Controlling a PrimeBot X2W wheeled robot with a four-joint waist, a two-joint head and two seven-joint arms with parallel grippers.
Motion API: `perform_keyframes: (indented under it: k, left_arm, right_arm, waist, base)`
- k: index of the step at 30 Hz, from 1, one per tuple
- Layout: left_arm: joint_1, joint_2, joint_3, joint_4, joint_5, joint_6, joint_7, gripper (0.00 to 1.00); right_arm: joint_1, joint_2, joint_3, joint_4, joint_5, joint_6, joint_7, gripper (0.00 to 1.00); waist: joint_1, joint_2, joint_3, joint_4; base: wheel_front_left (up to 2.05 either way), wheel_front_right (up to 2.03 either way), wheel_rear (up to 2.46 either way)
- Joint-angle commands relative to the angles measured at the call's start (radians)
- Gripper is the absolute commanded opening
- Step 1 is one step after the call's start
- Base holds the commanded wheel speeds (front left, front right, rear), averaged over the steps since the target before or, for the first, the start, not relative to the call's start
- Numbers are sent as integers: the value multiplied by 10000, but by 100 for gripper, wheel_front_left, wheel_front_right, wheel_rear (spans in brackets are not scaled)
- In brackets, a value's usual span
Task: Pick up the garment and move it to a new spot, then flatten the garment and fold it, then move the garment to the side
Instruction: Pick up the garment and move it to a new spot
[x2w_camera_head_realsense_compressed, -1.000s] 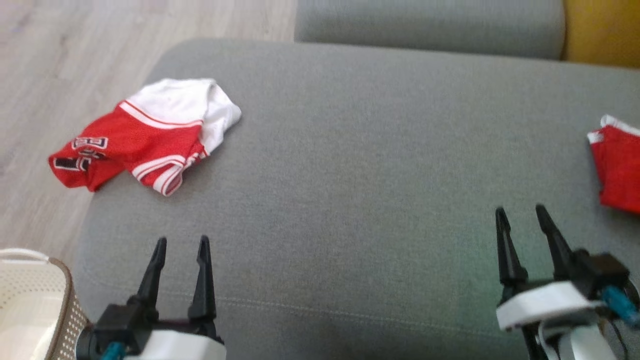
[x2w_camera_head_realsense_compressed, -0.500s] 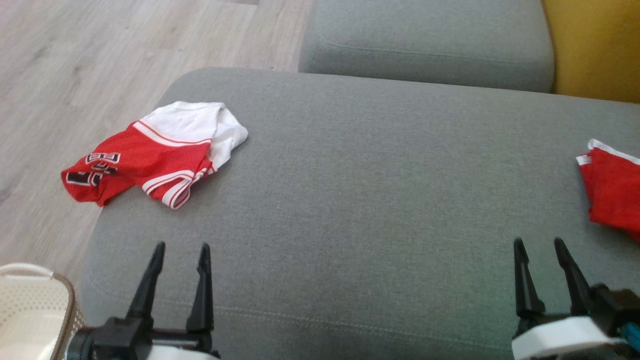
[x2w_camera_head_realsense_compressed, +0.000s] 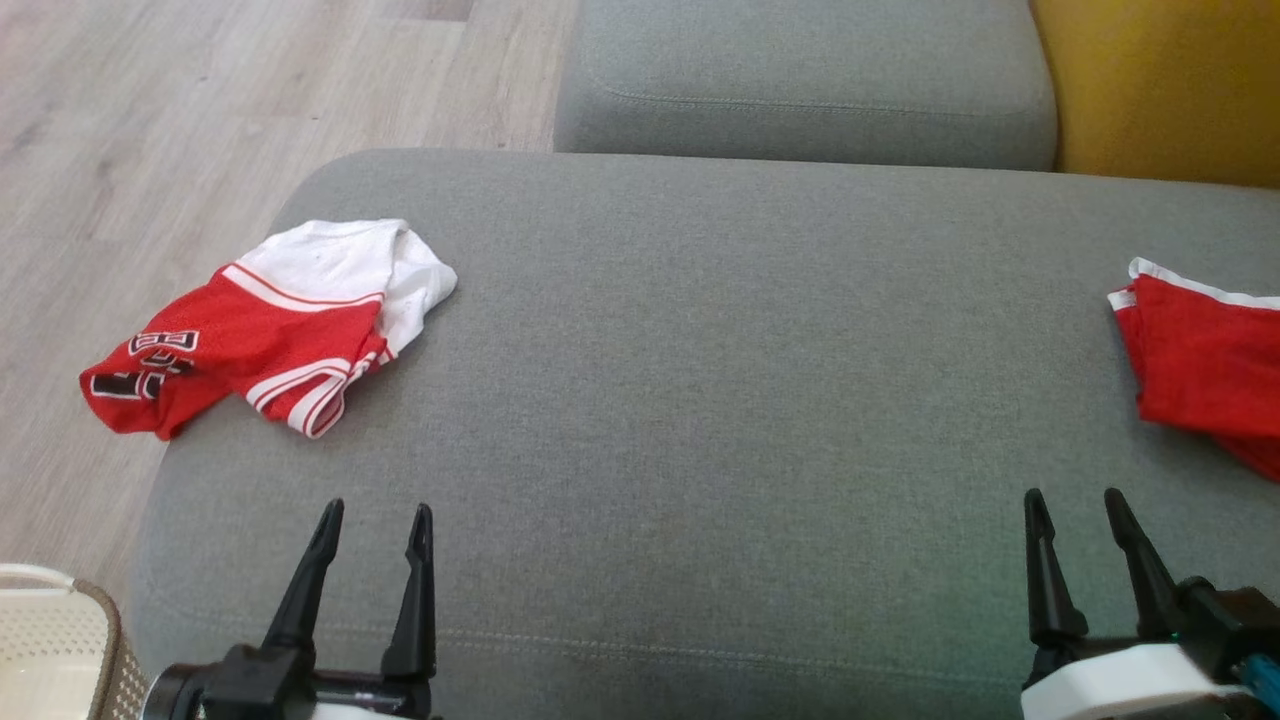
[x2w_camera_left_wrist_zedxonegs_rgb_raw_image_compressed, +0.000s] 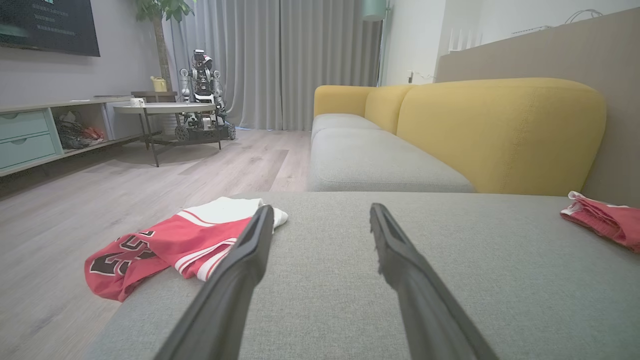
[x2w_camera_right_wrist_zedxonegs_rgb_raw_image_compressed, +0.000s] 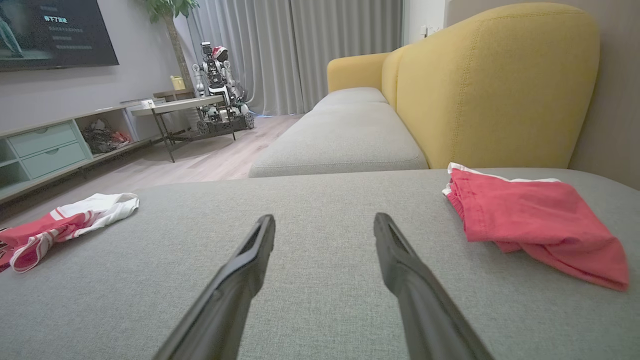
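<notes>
A crumpled red and white jersey (x2w_camera_head_realsense_compressed: 270, 325) lies at the left edge of the grey sofa seat (x2w_camera_head_realsense_compressed: 720, 400), part of it hanging over the side; the wrist views show the jersey (x2w_camera_left_wrist_zedxonegs_rgb_raw_image_compressed: 185, 240) and the jersey (x2w_camera_right_wrist_zedxonegs_rgb_raw_image_compressed: 65, 220) too. A folded red garment (x2w_camera_head_realsense_compressed: 1205, 355) rests at the seat's right edge, near the yellow backrest, and the red garment (x2w_camera_right_wrist_zedxonegs_rgb_raw_image_compressed: 530, 220) lies just right of my right fingers. My left gripper (x2w_camera_head_realsense_compressed: 377, 517) stands open near the front edge, below the jersey. My right gripper (x2w_camera_head_realsense_compressed: 1074, 502) is open too, below the red garment. Both are empty.
A pale perforated basket (x2w_camera_head_realsense_compressed: 60, 640) sits at the lower left beside the sofa. Wooden floor (x2w_camera_head_realsense_compressed: 150, 120) lies to the left. A second grey seat cushion (x2w_camera_head_realsense_compressed: 800, 80) and the yellow backrest (x2w_camera_head_realsense_compressed: 1160, 90) are beyond. Another robot (x2w_camera_left_wrist_zedxonegs_rgb_raw_image_compressed: 202, 100) stands by a low table far off.
The head camera has tilted and shifted, so the whole scene slid down and left in the picture. Both grippers stay open and low; the garments have not moved on the sofa.
</notes>
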Motion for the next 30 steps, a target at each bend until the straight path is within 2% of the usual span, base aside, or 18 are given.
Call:
perform_keyframes:
  k: [1, 13, 17, 22, 30]
  left_arm:
    - [-476, -40, 211, -276, 34, -4, -53, 100]
    - [-608, -40, 43, -268, 21, -64, -53, 100]
    - [-631, -40, 15, -181, 169, 87, -53, 100]
    - [-652, -40, -2, -118, 289, 242, -53, 100]
    - [-481, -32, 131, -47, 357, 365, -53, 100]
  right_arm:
    - [-387, -120, 184, -333, -47, -4, -93, 100]
    - [-367, -120, 204, -364, -155, -4, -93, 100]
    - [-292, -120, 285, -373, -185, -4, -93, 100]
    - [-146, -120, 368, -382, -182, -4, -93, 100]
    - [57, -120, 806, -332, 35, -4, -93, 100]
  waist:
    - [1, -1, 1, -11]
    - [1, -1, -12, 65]
    - [1, -1, -83, 312]
    - [1, -1, -184, 926]
    - [1, -1, -320, 2457]
  base:
    - [0, 0, 0]
    - [0, 0, 0]
    - [0, 0, 0]
    - [0, 0, 0]
    - [0, 0, 0]
